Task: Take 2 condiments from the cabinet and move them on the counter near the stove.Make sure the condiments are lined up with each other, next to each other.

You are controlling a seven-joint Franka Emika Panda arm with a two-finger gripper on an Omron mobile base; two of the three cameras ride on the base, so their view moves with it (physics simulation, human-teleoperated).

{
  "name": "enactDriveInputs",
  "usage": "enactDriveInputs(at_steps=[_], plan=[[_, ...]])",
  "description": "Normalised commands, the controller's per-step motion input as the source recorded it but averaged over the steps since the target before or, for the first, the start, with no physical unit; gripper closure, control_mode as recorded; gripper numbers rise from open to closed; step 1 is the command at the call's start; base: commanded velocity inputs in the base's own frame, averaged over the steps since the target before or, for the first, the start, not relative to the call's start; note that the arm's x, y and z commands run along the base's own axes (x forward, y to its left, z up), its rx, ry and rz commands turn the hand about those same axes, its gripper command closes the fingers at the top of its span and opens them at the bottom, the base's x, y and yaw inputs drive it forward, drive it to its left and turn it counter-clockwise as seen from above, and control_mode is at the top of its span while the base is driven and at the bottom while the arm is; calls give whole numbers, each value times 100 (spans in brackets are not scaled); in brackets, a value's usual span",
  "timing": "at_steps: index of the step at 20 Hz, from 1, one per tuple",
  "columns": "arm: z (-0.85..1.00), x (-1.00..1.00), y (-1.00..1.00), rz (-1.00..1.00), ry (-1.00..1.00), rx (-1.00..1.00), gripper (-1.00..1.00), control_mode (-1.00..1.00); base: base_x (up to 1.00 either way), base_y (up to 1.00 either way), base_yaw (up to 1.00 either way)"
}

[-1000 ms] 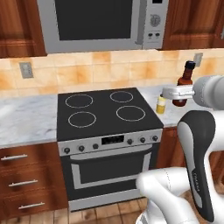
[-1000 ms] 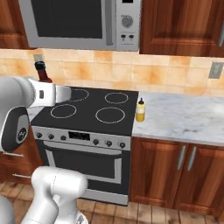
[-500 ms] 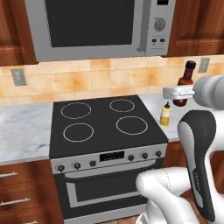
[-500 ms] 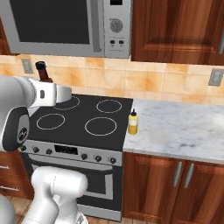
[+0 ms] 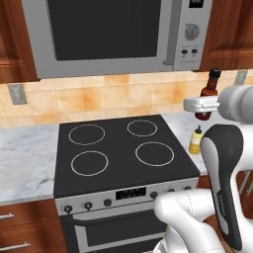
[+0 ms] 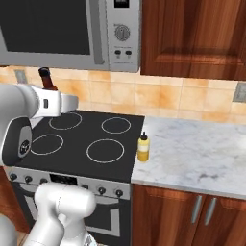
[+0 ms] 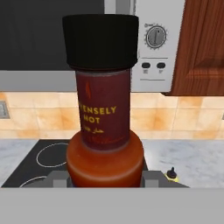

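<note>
Two bottles in play. Sauce bottle [image 7: 104, 131]: slim, dark red-brown, wide black cap, bulging orange-red base, yellow lettering on the label. It stands upright in the gripper [image 7: 105, 179], whose two grey fingers [image 7: 57, 178] are clamped on the base from either side. In the left base view the sauce bottle [image 5: 209, 94] hangs in the air beyond the stove's right edge, above the counter [image 5: 27, 158], with its cap, neck and shoulder clear above the hand and its bottom below it. In the right base view its cap [image 6: 44, 73] pokes up behind the white forearm.

Arm pose: forearm level, reaching sideways across the stove [image 5: 123, 150] at about the height of the tile wall; gripper [image 5: 203, 105] pointed toward the wall, hand roughly horizontal. Elbow bent down, dark joint cover in front of the stove's right front corner.

Yellow squeeze bottle [image 6: 143, 148]: small, dark pointed nozzle, upright on the counter [image 6: 192, 153], just beside the stove's right edge, about level with the front burners. In the left base view the yellow bottle [image 5: 195, 141] sits below the held sauce bottle. In the hand view its nozzle [image 7: 172, 173] shows low, right of the sauce bottle.

Microwave [image 6: 67, 31] hangs above the stove; wall cabinet [image 6: 192, 38] to the stove's upper right, door closed.
</note>
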Motion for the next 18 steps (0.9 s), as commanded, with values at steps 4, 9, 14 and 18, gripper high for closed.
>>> enactDriveInputs(at_steps=[4, 9, 14, 18], plan=[[0, 0, 0, 0, 0, 0, 100, 100, 51, -29, 0], [0, 0, 0, 0, 0, 0, 100, 100, 46, -40, 0], [0, 0, 0, 0, 0, 0, 100, 100, 39, -36, 0], [0, 0, 0, 0, 0, 0, 100, 100, 47, -3, 2]])
